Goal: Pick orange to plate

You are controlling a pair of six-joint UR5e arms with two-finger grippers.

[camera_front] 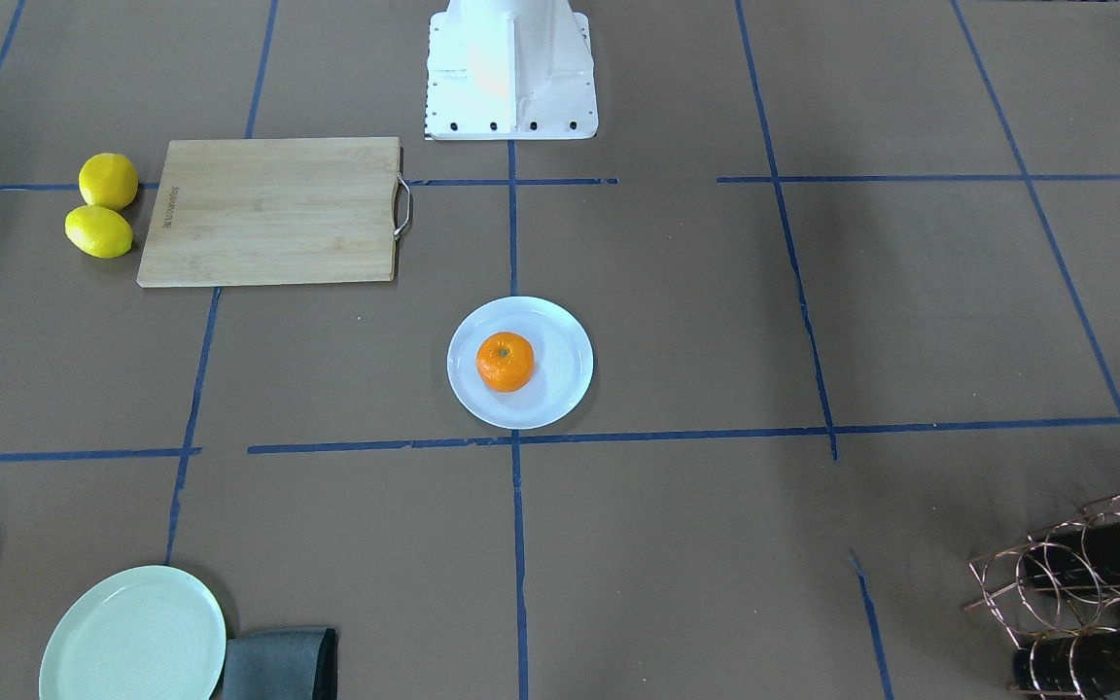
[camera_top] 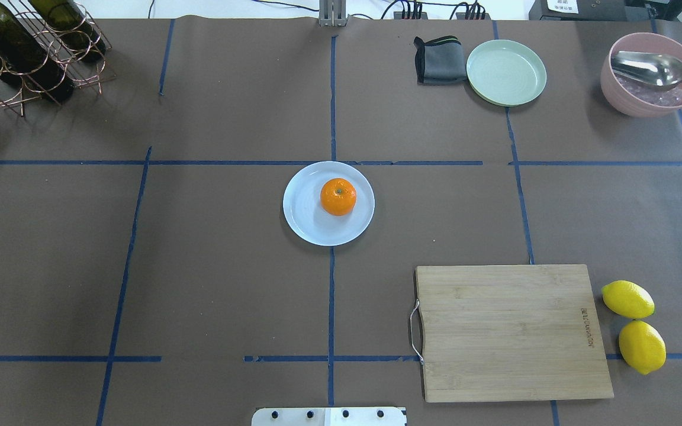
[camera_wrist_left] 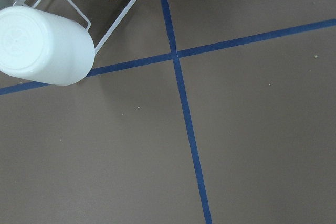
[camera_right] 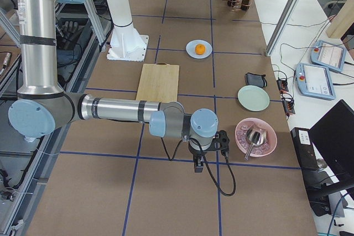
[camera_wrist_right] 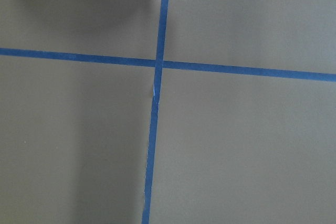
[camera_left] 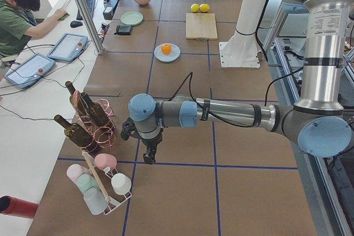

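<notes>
Orange (camera_top: 338, 196) sits on the white plate (camera_top: 305, 222), mid-bench (camera_top: 199, 284), slightly off the plate's centre. My left fingers (camera_left: 149, 157) hang well above the table near the cup rack (camera_left: 105, 186) and my right fingers (camera_right: 198, 165) near the pink bowl (camera_right: 255, 136), both well apart from the plate. Spread or pressed together, I cannot tell for either.

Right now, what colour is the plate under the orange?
The plate is white with a faint bluish tint; the overhead view shows it best.
</notes>
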